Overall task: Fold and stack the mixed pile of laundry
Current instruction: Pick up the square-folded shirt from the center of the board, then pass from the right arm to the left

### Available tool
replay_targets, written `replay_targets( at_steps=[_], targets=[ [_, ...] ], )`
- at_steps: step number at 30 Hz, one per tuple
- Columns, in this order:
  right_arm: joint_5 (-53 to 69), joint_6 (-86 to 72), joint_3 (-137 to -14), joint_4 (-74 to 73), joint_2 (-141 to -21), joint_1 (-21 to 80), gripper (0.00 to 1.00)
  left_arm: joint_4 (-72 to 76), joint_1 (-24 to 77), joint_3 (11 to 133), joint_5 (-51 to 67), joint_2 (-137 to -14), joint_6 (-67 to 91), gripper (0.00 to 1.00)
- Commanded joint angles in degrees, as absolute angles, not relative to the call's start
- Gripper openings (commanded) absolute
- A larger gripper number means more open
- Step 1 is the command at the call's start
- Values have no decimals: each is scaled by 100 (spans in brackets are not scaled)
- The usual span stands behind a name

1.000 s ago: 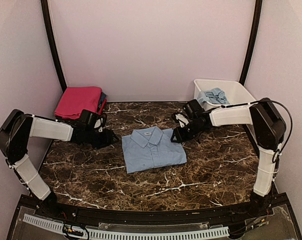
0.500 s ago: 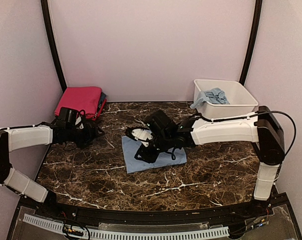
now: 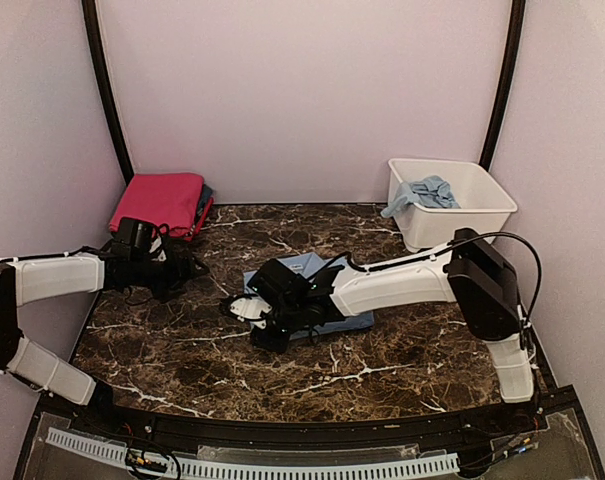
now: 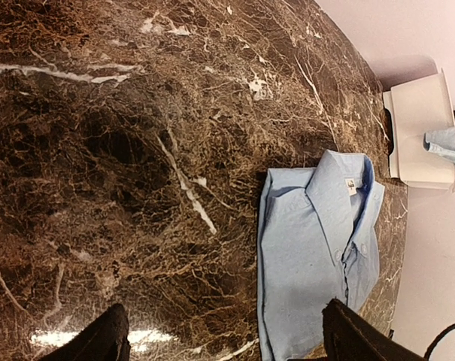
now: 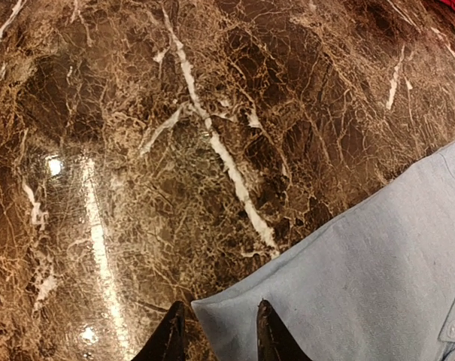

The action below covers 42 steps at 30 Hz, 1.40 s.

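Observation:
A folded pale blue collared shirt (image 3: 304, 266) lies flat mid-table, mostly covered by my right arm in the top view. My right gripper (image 3: 260, 338) is low over its near-left corner. In the right wrist view the shirt (image 5: 377, 278) corner lies between the two dark fingertips (image 5: 272, 338) of the right gripper (image 5: 216, 342), whose jaws stand a little apart. My left gripper (image 3: 194, 268) hovers left of the shirt, wide open and empty. It (image 4: 227, 346) looks down on the shirt (image 4: 317, 248). A folded magenta stack (image 3: 160, 200) sits back left.
A white tub (image 3: 452, 200) at the back right holds a crumpled pale blue garment (image 3: 427, 190); the left wrist view shows that tub (image 4: 423, 128) too. Dark marble table (image 3: 402, 350) all round, pale walls close on both sides.
My right arm has swung from the shirt's right side across it to its near-left corner, its jaws narrowing. My left arm has drawn back to the left and opened wider.

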State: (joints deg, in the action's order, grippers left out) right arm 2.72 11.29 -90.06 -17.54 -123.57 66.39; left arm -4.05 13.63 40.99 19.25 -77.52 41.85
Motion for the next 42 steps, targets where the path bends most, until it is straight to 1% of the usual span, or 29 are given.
replay_targets(
  at_steps=[1,5,8,9,10,16,17,20,23,30,42],
  targets=[
    [245,1226,-9235,-1781,-12677,6678,29,-518,1294,4070,1995,-7595,4187,88],
    [304,1192,-9191,-1783,-12849,6680,31,-487,1292,4082,2012,-7644,4187,88],
    [419,1169,-9125,-1786,-12917,6675,38,-433,1287,4043,2059,-7718,4217,89],
    [444,1169,-9109,-1790,-12943,6675,38,-394,1284,4021,2062,-7730,4231,89],
    [417,1169,-9106,-1800,-12952,6679,37,-373,1288,4006,2087,-7758,4250,89],
    [-171,1261,-9250,-1795,-12881,6677,1,-113,1292,3850,2278,-7839,4314,88],
    [-225,1272,-9284,-1782,-12829,6676,0,-46,1292,3803,2352,-7848,4326,88],
    [-299,1271,-9347,-1648,-12599,6646,0,195,1292,3697,2503,-7900,4397,87],
    [-229,1171,-9394,-1481,-12378,6569,0,755,1326,3424,2768,-7938,4624,88],
    [-50,980,-9502,-1228,-12181,6389,0,1619,1559,3210,2919,-8105,5172,92],
    [-24,866,-9930,-1221,-12324,6318,0,2512,2247,3554,2868,-9050,6219,96]
  ],
)
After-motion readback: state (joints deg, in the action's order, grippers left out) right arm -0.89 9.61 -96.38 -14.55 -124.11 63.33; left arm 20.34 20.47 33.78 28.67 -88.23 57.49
